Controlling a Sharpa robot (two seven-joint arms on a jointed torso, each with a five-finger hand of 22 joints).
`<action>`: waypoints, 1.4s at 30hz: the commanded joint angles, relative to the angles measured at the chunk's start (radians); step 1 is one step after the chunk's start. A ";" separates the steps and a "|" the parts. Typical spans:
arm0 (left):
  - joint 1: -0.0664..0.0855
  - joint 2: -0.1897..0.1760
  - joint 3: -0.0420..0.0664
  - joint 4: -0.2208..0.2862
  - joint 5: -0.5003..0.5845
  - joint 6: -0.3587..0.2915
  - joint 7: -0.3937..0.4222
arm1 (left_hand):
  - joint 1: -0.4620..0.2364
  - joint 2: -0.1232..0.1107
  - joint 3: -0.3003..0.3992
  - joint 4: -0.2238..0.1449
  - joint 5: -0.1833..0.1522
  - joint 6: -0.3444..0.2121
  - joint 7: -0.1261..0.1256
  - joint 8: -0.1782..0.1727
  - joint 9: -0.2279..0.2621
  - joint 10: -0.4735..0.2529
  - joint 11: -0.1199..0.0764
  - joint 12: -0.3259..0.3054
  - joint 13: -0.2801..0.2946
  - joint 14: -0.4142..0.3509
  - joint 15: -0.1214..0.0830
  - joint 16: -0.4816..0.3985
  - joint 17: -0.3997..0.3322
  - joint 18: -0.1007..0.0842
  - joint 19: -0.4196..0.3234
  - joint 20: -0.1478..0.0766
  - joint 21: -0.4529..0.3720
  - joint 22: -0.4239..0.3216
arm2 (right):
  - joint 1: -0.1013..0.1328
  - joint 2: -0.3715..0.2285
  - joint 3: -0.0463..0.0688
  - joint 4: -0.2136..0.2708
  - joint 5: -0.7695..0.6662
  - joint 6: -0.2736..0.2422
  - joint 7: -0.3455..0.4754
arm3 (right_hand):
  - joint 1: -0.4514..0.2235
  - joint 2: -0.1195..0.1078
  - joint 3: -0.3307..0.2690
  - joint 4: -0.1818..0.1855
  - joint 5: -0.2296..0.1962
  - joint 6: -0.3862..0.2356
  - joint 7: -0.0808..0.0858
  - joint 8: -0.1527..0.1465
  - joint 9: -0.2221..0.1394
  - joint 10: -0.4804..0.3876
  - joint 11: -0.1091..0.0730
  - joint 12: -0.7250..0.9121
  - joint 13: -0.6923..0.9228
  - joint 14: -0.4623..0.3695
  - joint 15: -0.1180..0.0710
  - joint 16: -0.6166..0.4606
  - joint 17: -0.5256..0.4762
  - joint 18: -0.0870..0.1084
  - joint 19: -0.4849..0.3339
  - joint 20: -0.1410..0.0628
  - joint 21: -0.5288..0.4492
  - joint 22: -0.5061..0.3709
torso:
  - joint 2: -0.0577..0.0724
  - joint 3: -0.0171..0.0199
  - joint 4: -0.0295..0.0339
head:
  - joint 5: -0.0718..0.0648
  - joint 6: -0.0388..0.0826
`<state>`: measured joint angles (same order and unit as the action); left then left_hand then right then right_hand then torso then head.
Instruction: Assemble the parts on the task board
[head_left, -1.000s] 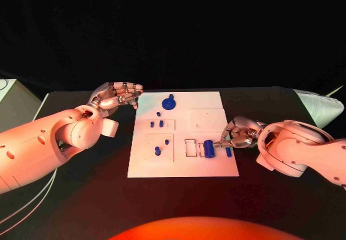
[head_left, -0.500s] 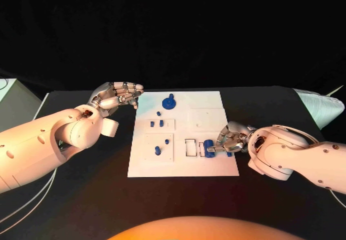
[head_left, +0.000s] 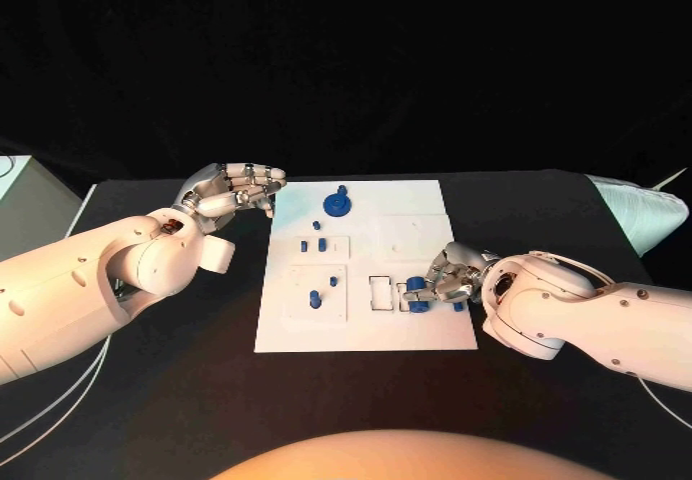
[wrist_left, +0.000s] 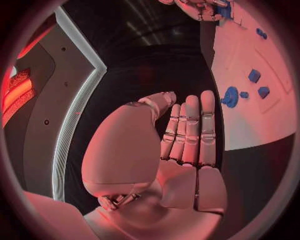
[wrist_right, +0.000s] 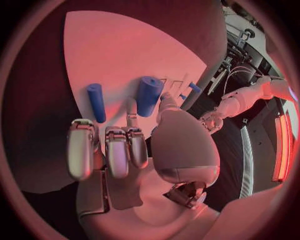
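The blue cylinder (wrist_right: 149, 95) is partly hidden by the right hand (head_left: 444, 273) (whether it is grasped cannot be told); the left hand (head_left: 231, 190) is held released beside the board (head_left: 418, 335).

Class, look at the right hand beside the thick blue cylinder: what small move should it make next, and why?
Probably close the right hand on the thick blue cylinder. Its fingertips sit right at the cylinder on the task board, though a firm hold isn't clear. The left hand hovers apart at the board's far corner.
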<state>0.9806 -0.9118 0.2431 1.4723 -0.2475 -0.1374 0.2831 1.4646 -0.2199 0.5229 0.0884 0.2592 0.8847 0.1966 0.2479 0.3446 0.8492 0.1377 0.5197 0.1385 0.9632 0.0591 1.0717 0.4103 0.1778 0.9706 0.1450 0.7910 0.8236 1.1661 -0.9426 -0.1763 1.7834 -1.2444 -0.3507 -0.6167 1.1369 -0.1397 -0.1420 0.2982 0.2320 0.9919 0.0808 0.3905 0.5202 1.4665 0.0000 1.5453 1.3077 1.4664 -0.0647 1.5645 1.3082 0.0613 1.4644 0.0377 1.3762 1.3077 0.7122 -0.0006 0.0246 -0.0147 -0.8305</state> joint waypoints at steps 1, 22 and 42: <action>-0.001 0.000 0.001 0.004 0.000 0.023 0.002 | -0.004 0.004 0.000 0.006 0.002 -0.006 0.000 -0.002 -0.001 0.006 -0.001 0.004 -0.001 0.007 -0.001 0.003 0.000 0.007 0.006 0.000 0.003 -0.001 | -0.006 0.006 -0.002 -0.010 0.000 -0.004 -0.022 | -0.003 -0.004 -0.003 -0.001 -0.003 -0.007 0.001 -0.009 -0.006 0.079 0.005 -0.006 0.230 0.104 0.002 0.006 0.263 -0.014 0.045 0.002 -0.006 0.096 | -0.001 -0.0010 -0.0006 | -0.002 -0.001; -0.001 -0.003 0.001 0.005 0.000 0.027 0.000 | -0.001 0.003 0.001 0.004 0.003 -0.006 0.000 -0.002 -0.002 0.007 -0.001 0.005 -0.002 0.007 -0.002 0.002 -0.001 0.007 0.007 0.000 0.003 -0.001 | -0.001 -0.032 -0.001 0.022 0.129 -0.085 -0.019 | 0.131 0.040 0.051 -0.007 0.312 0.011 -0.005 -0.018 -0.017 0.081 0.000 -0.008 0.233 0.104 -0.002 0.006 0.263 -0.016 0.047 0.000 0.000 0.111 | -0.001 -0.0006 -0.0009 | 0.000 0.002; -0.001 -0.002 0.001 0.006 -0.001 0.034 -0.003 | 0.002 0.003 0.003 0.003 0.004 -0.005 0.000 -0.001 -0.002 0.007 -0.001 0.005 -0.003 0.007 -0.002 0.002 -0.001 0.007 0.008 -0.001 0.004 -0.001 | 0.049 0.001 0.000 0.068 0.195 -0.087 -0.006 | 0.134 0.038 0.065 -0.005 0.351 0.013 -0.004 -0.026 -0.024 0.079 0.001 -0.011 0.231 0.104 -0.002 0.006 0.263 -0.015 0.046 0.000 -0.002 0.111 | 0.001 -0.0002 0.0003 | -0.005 0.001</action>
<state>0.9805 -0.9159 0.2431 1.4743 -0.2480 -0.1235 0.2762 1.4646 -0.2199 0.5229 0.0883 0.2595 0.8848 0.1965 0.2479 0.3437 0.8491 0.1377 0.5196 0.1368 0.9632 0.0590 1.0717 0.4104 0.1777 0.9723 0.1466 0.7910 0.8237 1.2164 -0.9493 -0.1761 1.8536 -1.0329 -0.4410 -0.6322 1.2676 -0.1016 -0.0836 0.2925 0.5812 1.0005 0.0786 0.3593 0.4961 1.4664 0.0001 1.5374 1.3073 1.4664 -0.0646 1.5644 1.3079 0.0613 1.4643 0.0378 1.3762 1.3081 0.7120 -0.0015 0.0235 -0.0181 -0.8283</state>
